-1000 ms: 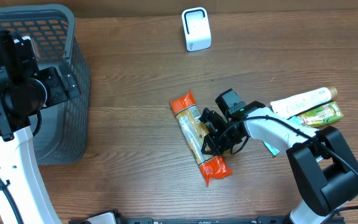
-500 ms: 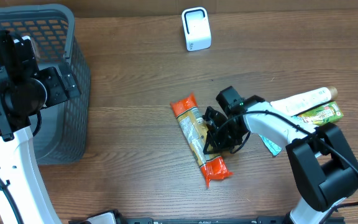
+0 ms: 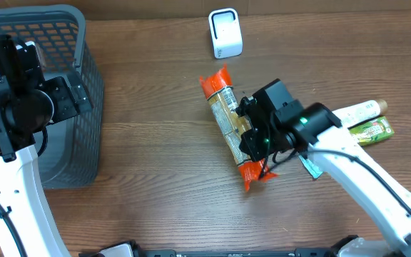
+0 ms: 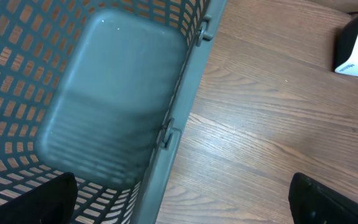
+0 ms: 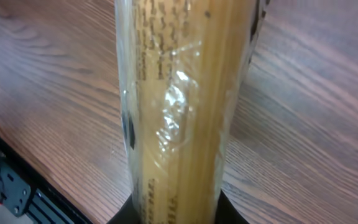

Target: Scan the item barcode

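The right hand (image 3: pixel 257 137) is clenching the spaghetti pack (image 3: pixel 225 113) at mid-length. The clear pack with orange ends is extending diagonally over the wooden table (image 3: pixel 155 150), its upper end pointing toward the white scanner (image 3: pixel 225 33). The left hand (image 4: pixel 185 202) is standing fully spread, grasping nothing, over the grey mesh basket (image 4: pixel 104 93).

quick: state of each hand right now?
Left hand: open, empty, over the basket rim.
Right hand: closed on the spaghetti pack.
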You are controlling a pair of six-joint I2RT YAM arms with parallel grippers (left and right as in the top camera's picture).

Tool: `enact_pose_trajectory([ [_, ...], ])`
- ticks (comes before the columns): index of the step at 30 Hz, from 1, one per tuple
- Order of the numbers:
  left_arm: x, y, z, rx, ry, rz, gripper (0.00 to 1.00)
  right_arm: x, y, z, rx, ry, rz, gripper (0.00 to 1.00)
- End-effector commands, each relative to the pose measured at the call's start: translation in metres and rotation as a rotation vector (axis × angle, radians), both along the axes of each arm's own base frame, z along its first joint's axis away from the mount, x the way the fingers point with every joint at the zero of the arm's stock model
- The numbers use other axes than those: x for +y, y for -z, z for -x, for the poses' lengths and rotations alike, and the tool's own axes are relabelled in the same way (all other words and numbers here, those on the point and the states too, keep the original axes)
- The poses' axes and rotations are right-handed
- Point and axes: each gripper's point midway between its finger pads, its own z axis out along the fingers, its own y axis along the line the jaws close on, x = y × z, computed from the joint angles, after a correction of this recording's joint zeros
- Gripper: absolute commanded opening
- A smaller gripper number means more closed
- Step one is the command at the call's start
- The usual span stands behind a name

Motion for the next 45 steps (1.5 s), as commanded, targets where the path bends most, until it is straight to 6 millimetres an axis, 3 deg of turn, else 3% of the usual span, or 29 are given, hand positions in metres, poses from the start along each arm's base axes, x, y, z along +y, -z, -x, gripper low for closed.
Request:
enact_pose_trajectory([
  [1, 0.0, 0.001, -0.002, -0.001, -0.003, 0.008, 1.0, 0.004, -0.055, 0.001, -0.181, -0.055, -0.062, 0.04],
  [9, 0.0, 0.001, -0.002, -0.001, -0.003, 0.008, 1.0, -0.006, -0.109, 0.025, -0.294, -0.066, -0.139, 0.04],
  [12, 0.0, 0.001, -0.002, -0.001, -0.003, 0.008, 1.0, -0.009, -0.115, 0.029, -0.308, -0.063, -0.15, 0.04],
  [16, 0.0, 0.001, -0.002, -0.002, -0.003, 0.008, 0.99, -0.009, -0.109, 0.027, -0.291, -0.056, -0.133, 0.04],
  [23, 0.0, 0.001, -0.002, -0.002, -0.003, 0.008, 1.0, -0.014, -0.061, -0.001, -0.205, 0.064, 0.038, 0.04],
  [25, 0.0, 0.001, -0.002, -0.002, -0.003, 0.008, 1.0, -0.027, -0.043, -0.013, -0.195, 0.144, 0.143, 0.04],
  [28, 0.0, 0.001, -0.002, -0.002, -0.003, 0.008, 0.99, -0.068, -0.009, -0.038, -0.211, 0.344, 0.422, 0.04],
  [32, 0.0, 0.001, -0.002, -0.002, -0.003, 0.008, 1.0, -0.105, 0.019, -0.054, -0.247, 0.498, 0.688, 0.04],
  [33, 0.0, 0.001, -0.002, -0.001, -0.003, 0.008, 1.0, -0.113, 0.033, -0.058, -0.246, 0.521, 0.776, 0.04],
  [42, 0.0, 0.001, -0.002, -0.002, -0.003, 0.008, 1.0, -0.111, 0.117, -0.05, -0.088, 0.494, 0.934, 0.04],
  [45, 0.0, 0.001, -0.002, -0.002, -0.003, 0.008, 1.0, -0.109, 0.133, -0.041, -0.053, 0.444, 0.987, 0.04],
])
